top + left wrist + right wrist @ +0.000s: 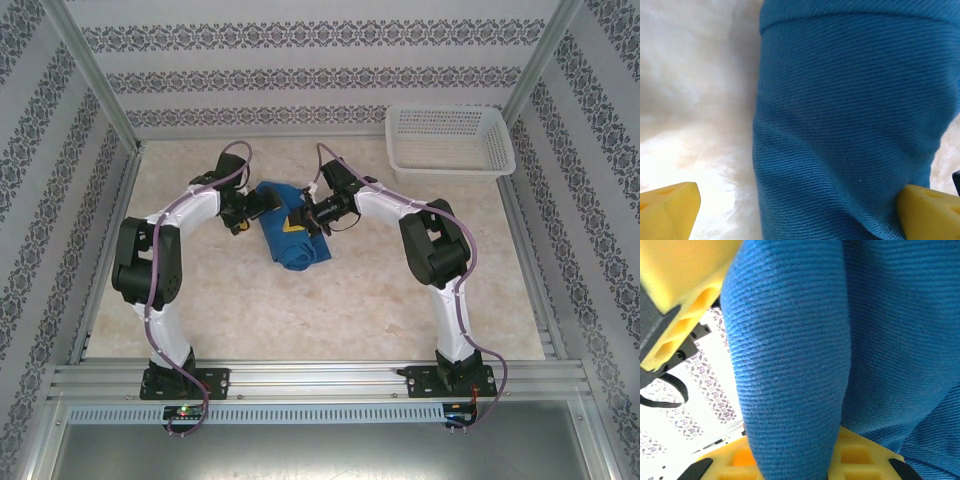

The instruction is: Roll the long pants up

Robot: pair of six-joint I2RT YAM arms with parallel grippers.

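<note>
Right gripper: I'm clamped on a thick fold of the long pants, cloth pinched between my yellow fingers.
Left gripper: spread wide, a finger either side of the bundle, gripping nothing.
Progress: pants gathered into a compact lump mid-table. It looks mostly rolled, but from above I can't judge its tidiness.
Fabric: royal blue, fine twill ribbing, soft and plump.
Far corner: white lattice basket, rigid.

text: none legible | labels: none | brands: none | numbers: none | signs: none
</note>
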